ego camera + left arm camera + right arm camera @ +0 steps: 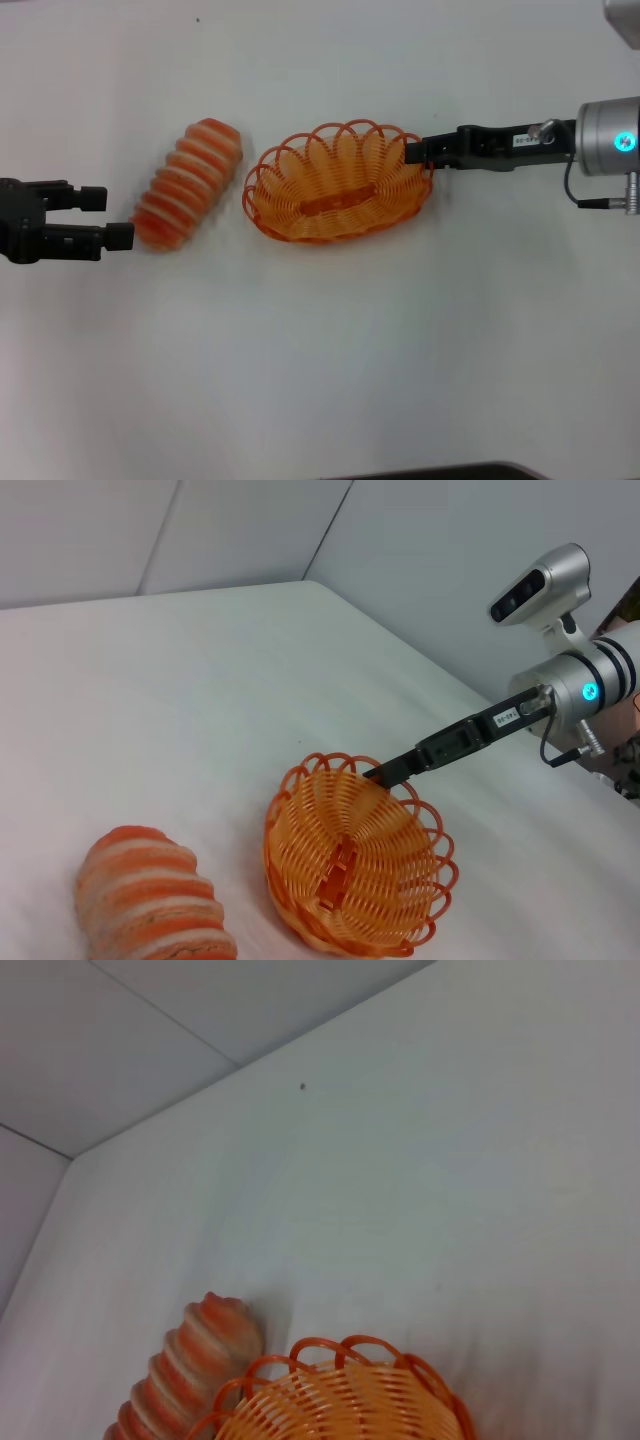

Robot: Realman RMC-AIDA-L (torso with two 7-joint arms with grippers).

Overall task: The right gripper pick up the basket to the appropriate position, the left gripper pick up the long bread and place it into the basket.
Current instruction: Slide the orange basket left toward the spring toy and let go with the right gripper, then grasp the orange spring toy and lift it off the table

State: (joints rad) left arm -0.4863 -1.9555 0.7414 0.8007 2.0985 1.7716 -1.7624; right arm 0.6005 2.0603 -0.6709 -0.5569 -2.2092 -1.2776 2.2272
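Observation:
The orange wire basket (300,180) sits in the middle of the white table, its right side slightly raised. My right gripper (415,152) reaches in from the right and is shut on the basket's right rim; the left wrist view shows this too (385,772). The long bread (188,185) lies slanted just left of the basket, apart from it. My left gripper (105,217) is open at the far left, level with the bread's near end, one fingertip (120,237) almost touching it. The basket (350,880) and bread (150,900) show in the left wrist view, and again in the right wrist view, basket (340,1400) and bread (195,1370).
The white table (320,340) stretches wide around both objects. A dark edge (430,472) marks its front. A small dark speck (197,19) lies at the far side. Pale walls (150,1020) meet the table's far edge. The robot's right wrist camera (540,585) sits on the right arm.

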